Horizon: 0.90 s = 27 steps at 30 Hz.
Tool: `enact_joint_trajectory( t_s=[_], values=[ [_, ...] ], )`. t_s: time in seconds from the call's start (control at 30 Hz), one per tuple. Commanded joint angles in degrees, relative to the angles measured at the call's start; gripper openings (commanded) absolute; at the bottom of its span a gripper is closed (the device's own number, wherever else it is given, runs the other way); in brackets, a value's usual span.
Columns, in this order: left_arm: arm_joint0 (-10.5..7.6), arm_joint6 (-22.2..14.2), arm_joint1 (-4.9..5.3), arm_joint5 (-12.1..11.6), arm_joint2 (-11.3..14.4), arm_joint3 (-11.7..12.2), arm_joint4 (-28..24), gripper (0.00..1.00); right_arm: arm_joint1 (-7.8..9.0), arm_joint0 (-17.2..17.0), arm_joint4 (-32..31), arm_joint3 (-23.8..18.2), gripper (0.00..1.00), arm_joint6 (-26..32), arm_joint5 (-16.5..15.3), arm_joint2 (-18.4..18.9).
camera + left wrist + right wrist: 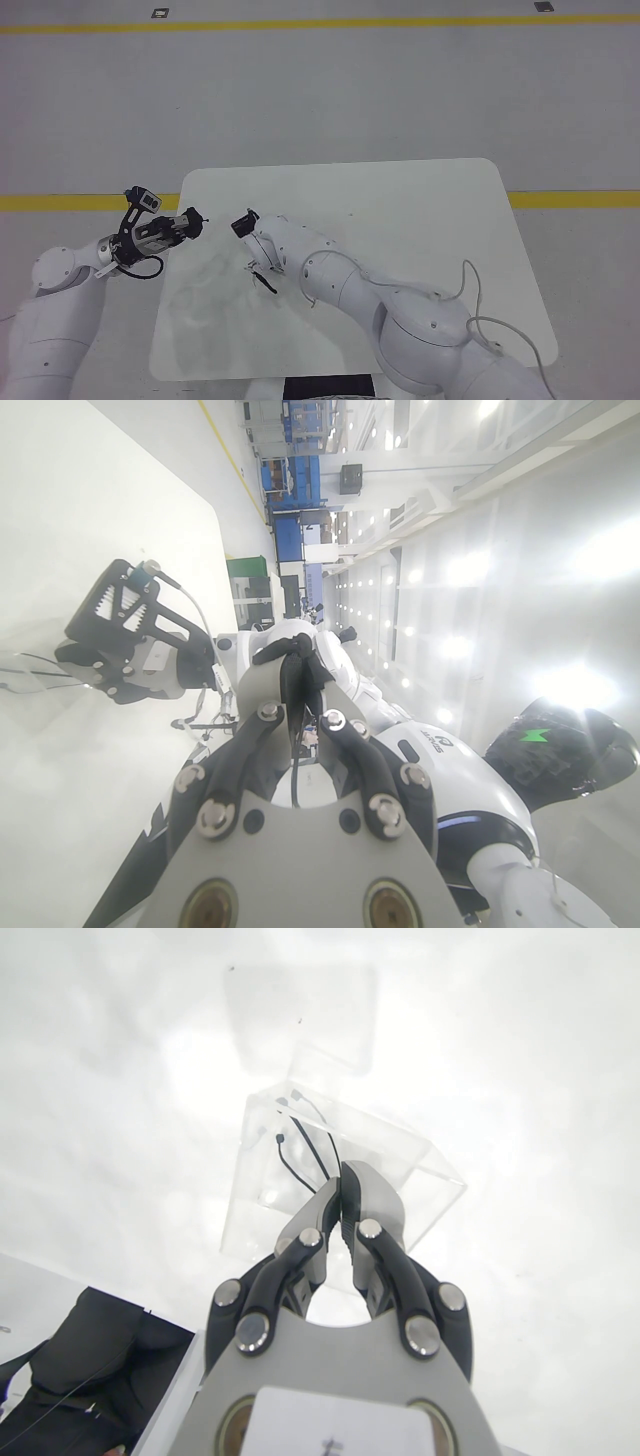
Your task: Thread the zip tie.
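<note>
A clear box point(440, 1178) is set on the white surface point(420, 220), amid yellow-lined floor point(300, 100). A zip tie point(312, 1153) is clamped in the right gripper's point(341, 1188) closed jaws, a black strip point(294, 682) in the left gripper's point(300, 650).

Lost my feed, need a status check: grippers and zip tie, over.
Left gripper shut. Right gripper shut on zip tie in clear box. Other ties lie alongside.

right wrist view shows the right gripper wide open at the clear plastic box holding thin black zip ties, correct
Not quite. The right gripper is shut, its fingertips pressed together, not wide open, and the right wrist view shows this. The rest stands: it is at the clear plastic box holding thin black zip ties.
</note>
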Motion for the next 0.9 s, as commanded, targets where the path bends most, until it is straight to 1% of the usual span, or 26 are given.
enact_joint_trajectory(
  t_s=[0.0,0.17,0.57,0.67,0.87],
  values=[
    [0.00,0.0,0.00,0.0,0.0,0.0,0.0,0.00,0.02,0.2,-0.4,-0.2,0.00,0.4,0.3,0.0],
    [0.00,0.0,0.00,0.0,0.0,0.0,0.0,0.00,0.07,0.9,-1.3,-0.7,0.00,2.2,0.7,0.0],
    [0.00,0.0,0.00,0.0,0.0,0.0,0.0,0.00,0.21,3.2,-3.0,-3.9,0.00,6.9,-0.2,0.0],
    [0.00,0.0,0.00,0.0,0.0,0.0,0.0,0.00,0.29,3.5,-3.3,-4.5,0.00,7.5,-0.4,0.4],
    [0.00,0.0,0.00,0.0,0.0,0.0,0.0,0.00,0.55,3.6,-3.9,-6.4,0.00,7.9,0.0,1.5]
  ],
)
